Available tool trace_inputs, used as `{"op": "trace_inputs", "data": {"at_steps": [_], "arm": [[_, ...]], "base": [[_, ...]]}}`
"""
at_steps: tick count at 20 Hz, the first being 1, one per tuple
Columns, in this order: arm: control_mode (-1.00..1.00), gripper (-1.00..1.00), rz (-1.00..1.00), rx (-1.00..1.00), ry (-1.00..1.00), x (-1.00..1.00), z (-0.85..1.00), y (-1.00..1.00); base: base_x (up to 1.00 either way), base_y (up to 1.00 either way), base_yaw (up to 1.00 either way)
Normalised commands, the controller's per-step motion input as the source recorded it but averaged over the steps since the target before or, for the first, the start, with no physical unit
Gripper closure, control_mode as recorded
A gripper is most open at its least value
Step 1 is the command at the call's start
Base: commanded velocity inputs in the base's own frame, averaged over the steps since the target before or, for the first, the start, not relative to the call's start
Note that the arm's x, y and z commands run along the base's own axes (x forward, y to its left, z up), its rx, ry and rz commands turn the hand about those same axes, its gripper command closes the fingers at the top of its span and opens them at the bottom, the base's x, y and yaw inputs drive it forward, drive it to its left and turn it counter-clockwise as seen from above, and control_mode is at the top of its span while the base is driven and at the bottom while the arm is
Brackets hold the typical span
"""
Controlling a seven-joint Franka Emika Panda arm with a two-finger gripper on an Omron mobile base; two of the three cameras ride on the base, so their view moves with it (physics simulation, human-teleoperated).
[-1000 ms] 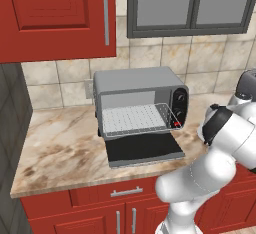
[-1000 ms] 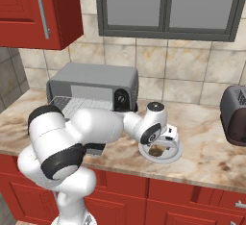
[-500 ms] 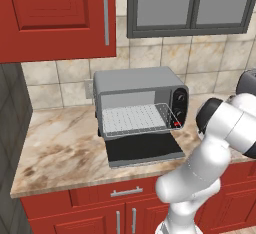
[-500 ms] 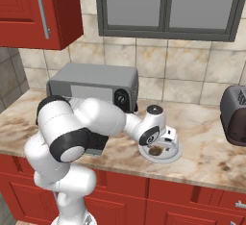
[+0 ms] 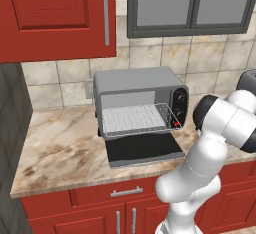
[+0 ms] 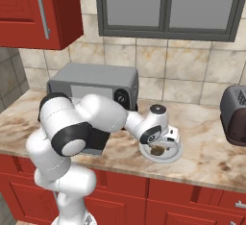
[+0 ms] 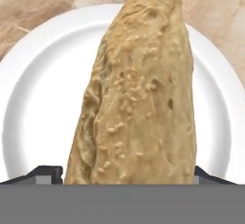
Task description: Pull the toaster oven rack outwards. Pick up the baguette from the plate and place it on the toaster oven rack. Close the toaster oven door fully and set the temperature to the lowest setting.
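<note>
The baguette [image 7: 139, 103], golden-brown and seeded, lies on the round white plate [image 7: 38, 108]. My gripper [image 7: 129, 177] is right over it and open. One dark fingertip [image 7: 45, 173] stands at each side of the loaf, close to its flanks. From the right base view, the hand [image 6: 166, 140] hangs low over the plate [image 6: 177, 154], and a bit of the baguette [image 6: 155, 150] shows beneath it. The grey toaster oven [image 5: 137, 85] has its door [image 5: 142, 148] folded down flat. Its wire rack [image 5: 132, 118] is inside the oven.
A dark rounded toaster [image 6: 235, 116] stands on the counter to the right of the plate. Red cabinets hang above the oven on the left. My own arm [image 5: 220, 128] reaches across between oven and plate. Marble counter [image 5: 60, 148] lies left of the oven.
The arm's elbow and upper links have swung higher and closer to the oven while the hand stayed low over the plate. Oven, rack and plate have not moved.
</note>
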Motion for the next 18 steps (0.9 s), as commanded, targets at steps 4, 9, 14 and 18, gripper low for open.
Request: {"op": "trace_inputs", "data": {"at_steps": [4, 9, 14, 18], "arm": [[-1.00, 1.00, -0.14, -0.05, 0.03, -0.24, 0.45, -0.03], [-1.00, 1.00, -0.27, -0.04, 0.01, -0.28, 1.00, 0.09], [-1.00, 1.00, -0.42, 0.06, 0.05, -0.45, 1.00, 0.24], [-1.00, 1.00, -0.55, 0.19, 0.05, -0.52, 1.00, 0.32]], "base": [[0.00, 0.00, 0.00], [0.00, 0.00, 0.00], [0.00, 0.00, 0.00], [0.00, 0.00, 0.00]]}}
